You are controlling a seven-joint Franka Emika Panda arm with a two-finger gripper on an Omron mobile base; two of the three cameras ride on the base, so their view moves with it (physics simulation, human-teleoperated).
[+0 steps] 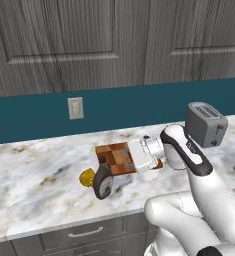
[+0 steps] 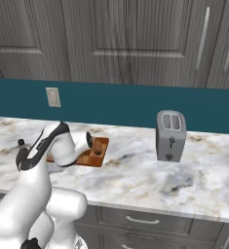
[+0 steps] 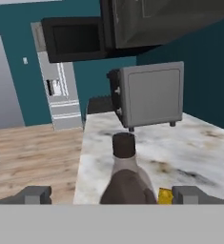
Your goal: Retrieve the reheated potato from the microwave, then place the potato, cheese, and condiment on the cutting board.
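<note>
The condiment bottle (image 1: 103, 183) (image 3: 127, 183), dark with a black cap, stands upright on the counter just in front of the cutting board (image 1: 115, 152) (image 2: 93, 158). My gripper (image 1: 109, 168) (image 3: 112, 194) reaches left over the board and is open, its fingertips (image 3: 35, 194) wide apart, still short of the bottle and not touching it. The yellow cheese (image 1: 86, 177) (image 3: 165, 195) lies beside the bottle. A tan-brown potato (image 2: 96, 147) rests on the board. Far off in the hand view hangs the black microwave (image 3: 147, 21), its door swung open.
A silver toaster (image 1: 205, 124) (image 2: 170, 135) stands on the marble counter right of the board. In the hand view a grey box appliance (image 3: 150, 95) sits at the counter's far end, with a fridge (image 3: 61, 97) beyond. A wall outlet (image 1: 75, 108) is above the counter.
</note>
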